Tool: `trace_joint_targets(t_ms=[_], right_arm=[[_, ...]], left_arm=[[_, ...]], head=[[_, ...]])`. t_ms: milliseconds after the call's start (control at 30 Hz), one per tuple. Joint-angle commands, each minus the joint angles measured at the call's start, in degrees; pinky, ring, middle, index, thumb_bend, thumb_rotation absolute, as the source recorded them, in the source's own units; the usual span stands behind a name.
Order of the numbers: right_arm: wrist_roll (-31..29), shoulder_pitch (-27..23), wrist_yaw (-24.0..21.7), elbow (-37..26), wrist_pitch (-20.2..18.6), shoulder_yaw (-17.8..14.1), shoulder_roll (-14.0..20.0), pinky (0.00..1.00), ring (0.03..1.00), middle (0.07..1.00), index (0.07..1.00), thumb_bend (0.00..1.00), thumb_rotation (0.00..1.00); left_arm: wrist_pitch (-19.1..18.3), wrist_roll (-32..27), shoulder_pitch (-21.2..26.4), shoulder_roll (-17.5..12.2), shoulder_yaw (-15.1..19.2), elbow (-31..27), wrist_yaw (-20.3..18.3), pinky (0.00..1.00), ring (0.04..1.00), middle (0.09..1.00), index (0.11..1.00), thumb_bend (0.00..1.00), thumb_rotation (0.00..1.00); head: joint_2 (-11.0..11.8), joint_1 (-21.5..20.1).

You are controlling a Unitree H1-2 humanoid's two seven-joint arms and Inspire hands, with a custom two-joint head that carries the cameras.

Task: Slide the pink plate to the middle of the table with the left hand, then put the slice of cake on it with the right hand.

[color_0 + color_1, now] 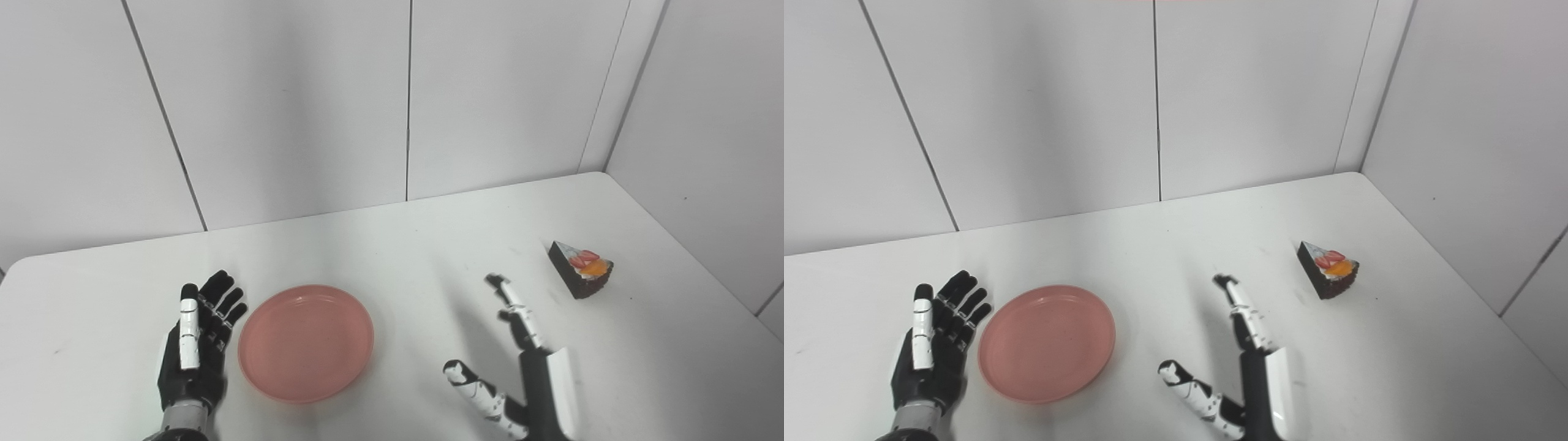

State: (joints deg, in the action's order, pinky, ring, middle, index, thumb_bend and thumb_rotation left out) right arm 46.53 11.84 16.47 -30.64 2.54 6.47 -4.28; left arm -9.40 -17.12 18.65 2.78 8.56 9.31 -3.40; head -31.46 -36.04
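Near the table's (392, 245) front left edge, the left robot hand (196, 343) lies empty, fingers spread, just beside the pink plate (306, 343). The right robot hand (520, 367) hovers empty, fingers apart. The slice of cake (582, 268) sits toward the right edge.

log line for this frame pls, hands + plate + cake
left robot hand: open, beside pink plate | right robot hand: open, short of cake slice | plate: empty, left of centre | cake: on table, far right
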Motion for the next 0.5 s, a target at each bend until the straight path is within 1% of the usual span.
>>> trace_joint_targets(t_ms=[0,67,100,167,233,300,367,467], right_arm=[[2.12,-1.33,-2.37,-3.68,-1.36,-2.11,2.24,0.8,0.866,0.869,0.88,0.77,0.98],[3.1,-2.54,-4.01,-5.12,-1.85,-4.47,4.3,0.79,0.86,0.866,0.881,0.78,0.97],[3.56,-3.07,-4.63,-5.57,-1.93,-5.38,5.15,0.76,0.845,0.864,0.873,0.79,0.95],[5.27,-4.56,-6.18,-6.24,-2.48,-7.22,6.82,0.73,0.831,0.86,0.868,0.8,0.95],[7.42,-6.15,-7.89,-6.58,-3.31,-8.94,8.52,0.72,0.815,0.85,0.865,0.82,0.99],[9.51,-7.84,-10.14,-6.85,-4.15,-10.65,10.69,0.72,0.814,0.851,0.868,0.83,1.0],[10.87,-9.54,-11.67,-6.46,-4.35,-12.34,12.99,0.73,0.819,0.852,0.872,0.82,1.0],[11.99,-12.02,-13.28,-4.9,-4.67,-14.84,16.25,0.71,0.811,0.853,0.859,0.82,0.98]], left_arm=[[-4.23,0.25,-3.09,0.24,-0.51,3.61,0.78,0.85,0.844,0.864,0.744,0.69,0.84],[-3.82,0.55,-3.14,0.11,-0.82,3.91,0.66,0.85,0.842,0.864,0.744,0.68,0.84],[-3.69,0.6,-3.14,0.06,-0.91,4.06,0.65,0.85,0.84,0.861,0.742,0.68,0.84],[-3.71,-0.12,-3.04,0.11,-0.74,4.43,0.36,0.85,0.839,0.856,0.741,0.68,0.83],[-3.59,-0.48,-2.92,0.18,-0.73,4.8,0.14,0.85,0.838,0.838,0.734,0.69,0.82],[-3.2,-0.4,-2.97,0.21,-1.05,4.91,-0.04,0.84,0.838,0.834,0.734,0.69,0.82],[-3.18,-0.33,-3.15,0.34,-1.29,4.7,0.04,0.8,0.837,0.834,0.737,0.69,0.82],[-3.22,-0.36,-3.45,0.46,-1.5,4.43,0.08,0.81,0.834,0.835,0.749,0.69,0.82]], head=[[0.04,0.0],[0.14,-0.11],[0.14,-0.11],[0.14,-0.11],[0.32,-0.27],[0.37,-0.13],[0.38,0.12],[0.36,0.41]])
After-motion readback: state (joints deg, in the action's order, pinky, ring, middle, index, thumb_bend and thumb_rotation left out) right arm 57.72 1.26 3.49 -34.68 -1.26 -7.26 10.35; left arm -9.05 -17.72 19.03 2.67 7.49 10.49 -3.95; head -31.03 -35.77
